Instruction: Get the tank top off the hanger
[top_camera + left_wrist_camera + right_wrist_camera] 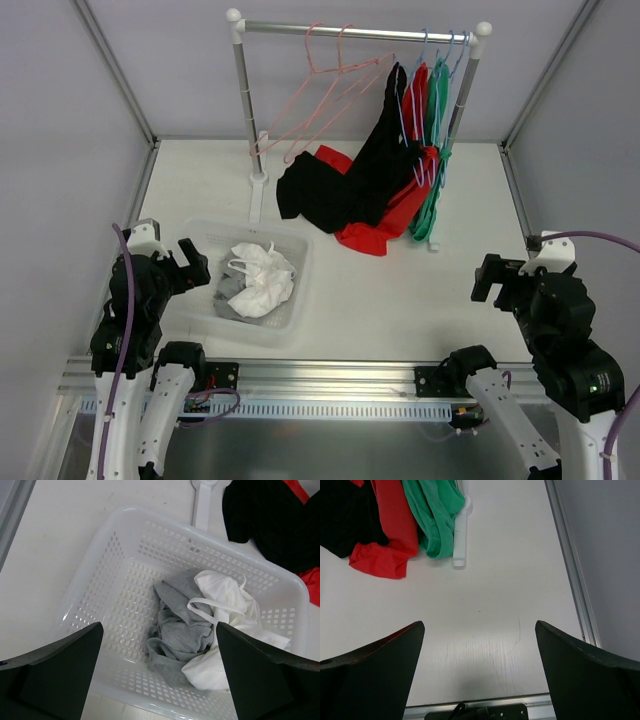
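A black tank top (375, 170), a red one (408, 195) and a green one (436, 150) hang on hangers (412, 105) from the rail (355, 32) at the back, their hems trailing on the table. Two pink hangers (320, 100) hang bare to their left. My left gripper (197, 262) is open and empty above the left edge of the white basket (290, 310). My right gripper (487, 277) is open and empty over bare table near the right front. In the right wrist view the black (345, 520), red (390, 540) and green (432, 515) tops lie at the top left.
The basket (100, 565) holds a grey garment (182, 630) and a white one (225, 615). The rack's white foot (258, 185) and right foot (460, 535) rest on the table. Metal frame rails (520, 200) border both sides.
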### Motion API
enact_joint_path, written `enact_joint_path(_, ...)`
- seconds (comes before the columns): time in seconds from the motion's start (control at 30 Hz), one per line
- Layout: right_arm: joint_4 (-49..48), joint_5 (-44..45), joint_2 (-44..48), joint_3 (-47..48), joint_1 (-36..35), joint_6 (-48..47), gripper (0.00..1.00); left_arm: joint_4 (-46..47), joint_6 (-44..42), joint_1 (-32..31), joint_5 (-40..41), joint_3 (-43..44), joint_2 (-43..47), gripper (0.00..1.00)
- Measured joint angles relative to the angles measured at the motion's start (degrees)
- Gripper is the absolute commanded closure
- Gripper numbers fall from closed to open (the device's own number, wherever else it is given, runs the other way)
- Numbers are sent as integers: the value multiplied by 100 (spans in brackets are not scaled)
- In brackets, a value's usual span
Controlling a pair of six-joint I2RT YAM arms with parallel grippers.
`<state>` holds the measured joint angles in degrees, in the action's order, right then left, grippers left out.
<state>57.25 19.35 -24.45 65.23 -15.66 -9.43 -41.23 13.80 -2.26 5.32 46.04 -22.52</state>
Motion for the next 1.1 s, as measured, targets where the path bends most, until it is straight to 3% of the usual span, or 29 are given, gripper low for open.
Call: enact_joint_path(1.1, -557, -363, -337, -638, 0, 105, 0, 328, 0, 0, -238, -195, 2, 1)
